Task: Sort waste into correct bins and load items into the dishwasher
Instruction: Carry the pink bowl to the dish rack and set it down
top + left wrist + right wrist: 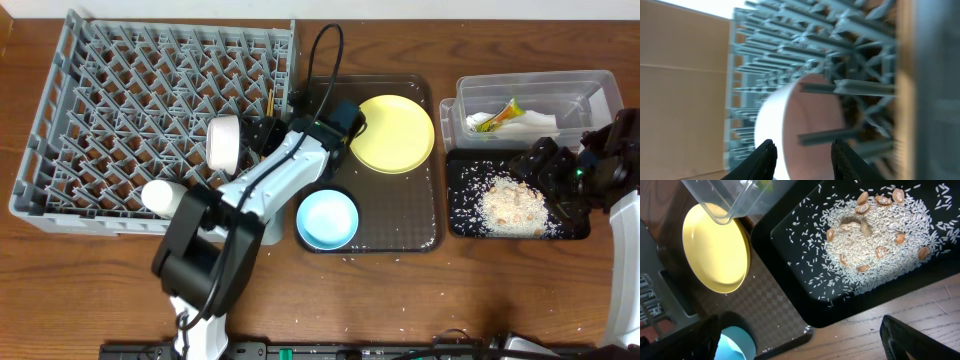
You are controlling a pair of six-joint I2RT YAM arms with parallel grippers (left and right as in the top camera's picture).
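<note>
1. Tabletop (100, 290): brown wood grain is seen under everything. Stray pale grains are scattered on it by the front of the serving tray. A pale strip is seen beyond the far edge.
2. Far left: the grey dish rack (60, 150) is set at a slight angle. A white cup (160, 196) is lodged near its front edge, and a white bowl (224, 141) is stood on edge among the pegs.
3. The left gripper (804, 157) is reached into the rack. Its fingers are spread apart with the bowl's rim just ahead between them; nothing is clasped. Wooden chopsticks (269, 100) are seen only as a thin sliver by the rack's right wall.
4. Centre: a dark brown serving tray (420, 235) is laid beside the rack. The yellow plate (392, 133) is found on its far part, and the light blue bowl (327, 219) upright at its near left corner.
5. Right: a crumpled napkin (535, 118) and a green-and-orange wrapper (507, 112) are held in the clear tub (590, 85). The wrapper's print is too small to be read.
6. The black tray (465, 215) is placed just in front of the tub. Rice scraps (512, 204) are heaped in it, with loose grains around.
7. The right gripper (545, 170) is hung over the black tray, fingers held wide apart, nothing between them.
</note>
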